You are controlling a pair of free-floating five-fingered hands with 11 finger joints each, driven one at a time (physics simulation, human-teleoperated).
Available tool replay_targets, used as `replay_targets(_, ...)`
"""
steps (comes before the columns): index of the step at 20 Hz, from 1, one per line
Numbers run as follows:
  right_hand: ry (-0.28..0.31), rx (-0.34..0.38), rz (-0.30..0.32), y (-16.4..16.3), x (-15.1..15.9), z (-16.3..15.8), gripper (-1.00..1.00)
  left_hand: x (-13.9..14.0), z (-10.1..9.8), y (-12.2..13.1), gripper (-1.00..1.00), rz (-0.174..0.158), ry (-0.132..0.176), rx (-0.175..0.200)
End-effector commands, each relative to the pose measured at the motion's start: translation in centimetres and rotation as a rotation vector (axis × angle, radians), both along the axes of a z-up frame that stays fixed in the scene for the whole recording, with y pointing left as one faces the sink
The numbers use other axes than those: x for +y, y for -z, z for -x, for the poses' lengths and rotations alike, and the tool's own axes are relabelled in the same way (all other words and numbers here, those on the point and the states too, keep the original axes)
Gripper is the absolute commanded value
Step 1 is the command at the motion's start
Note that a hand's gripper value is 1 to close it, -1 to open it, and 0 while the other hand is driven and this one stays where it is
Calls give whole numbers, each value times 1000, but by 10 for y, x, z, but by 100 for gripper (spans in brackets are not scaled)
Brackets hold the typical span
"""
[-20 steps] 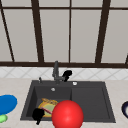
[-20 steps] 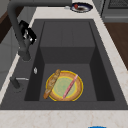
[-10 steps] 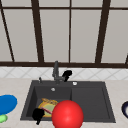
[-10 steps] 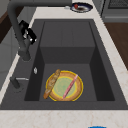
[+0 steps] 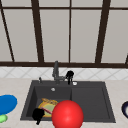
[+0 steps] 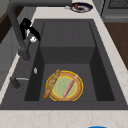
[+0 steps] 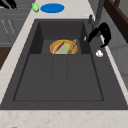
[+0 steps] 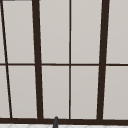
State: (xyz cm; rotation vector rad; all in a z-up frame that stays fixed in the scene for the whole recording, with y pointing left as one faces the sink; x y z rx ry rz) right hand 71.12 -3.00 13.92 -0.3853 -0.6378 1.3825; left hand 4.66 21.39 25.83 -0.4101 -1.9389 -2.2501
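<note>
Legend, read from the near edge to the far wall.

**Near.** A red ball (image 5: 67,115) sits in front of the sink's (image 5: 110,117) near rim in the front view. Beside it your left hand (image 5: 38,115) hangs in front of that rim, well clear of the plate (image 5: 46,108). Whether this hand is open or closed cannot be told.

**Step in hand (a judgement).** Your right hand (image 5: 69,74) is at the faucet (image 5: 56,72), so handling the faucet well matters most.
- The hand hangs just right of the spout with its fingers (image 6: 35,32) loose and pointing down, gripping nothing.
- Close in from the side, level with the faucet's body.
- Keep clear of the small white object (image 6: 33,38) on the deck beneath the hand.
- Check contact in the front view, where the hand and the faucet (image 6: 15,30) separate most plainly.

**Containers.**
- The sink has a deep left basin and a shallow right shelf.
- The yellow-rimmed plate (image 6: 56,96) lies flat in the deep basin.
- It carries a bread stick (image 6: 51,83) across its left rim and a pink stick (image 6: 70,86) across its green centre.
- On the counter to the left lie a blue dish (image 5: 6,103) and a green item (image 5: 2,118).
- A dark bowl (image 5: 125,109) is on the right.

**Far.** A window (image 8: 53,90) with dark bars stands behind the faucet.
</note>
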Motion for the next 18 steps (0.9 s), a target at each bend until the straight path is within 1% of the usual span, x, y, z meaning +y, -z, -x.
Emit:
replay_targets(1, -8, 27, 105, -12, -2, 0, -100, 0, 0, 0, 0, 0, 0, 0)
replay_targets(3, -1, 45, 156, -21, -3, -2, -100, 0, 0, 0, 0, 0, 0, 0)
replay_targets(5, -1, 72, 216, -25, 8, -7, -100, 0, 0, 0, 0, 0, 0, 0)
replay_targets(7, -15, 87, 291, -28, 10, -8, -100, 0, 0, 0, 0, 0, 0, 0)
replay_targets(8, -28, 84, 311, -28, 13, -6, -100, 0, 0, 0, 0, 0, 0, 0)
replay_targets(9, -38, 60, 332, -25, 14, -6, -100, 0, 0, 0, 0, 0, 0, 0)
replay_targets(10, 10, 4, 333, -27, 8, -3, -100, 0, 0, 0, 0, 0, 0, 0)
replay_targets(11, 9, 10, 322, -28, 5, -5, -100, 0, 0, 0, 0, 0, 0, 0)
replay_targets(12, 12, -6, 321, -31, 6, 1, -100, 0, 0, 0, 0, 0, 0, 0)
replay_targets(13, 12, -11, 312, -30, 8, -1, -100, 0, 0, 0, 0, 0, 0, 0)
replay_targets(14, -1, -29, 289, -28, 15, -7, -100, 0, 0, 0, 0, 0, 0, 0)
replay_targets(15, -24, -50, 284, -31, 14, -6, -100, 0, 0, 0, 0, 0, 0, 0)
replay_targets(17, -39, -45, 248, -36, 15, -8, -100, 0, 0, 0, 0, 0, 0, 0)
replay_targets(18, -41, -42, 242, -38, 15, -10, -100, 0, 0, 0, 0, 0, 0, 0)
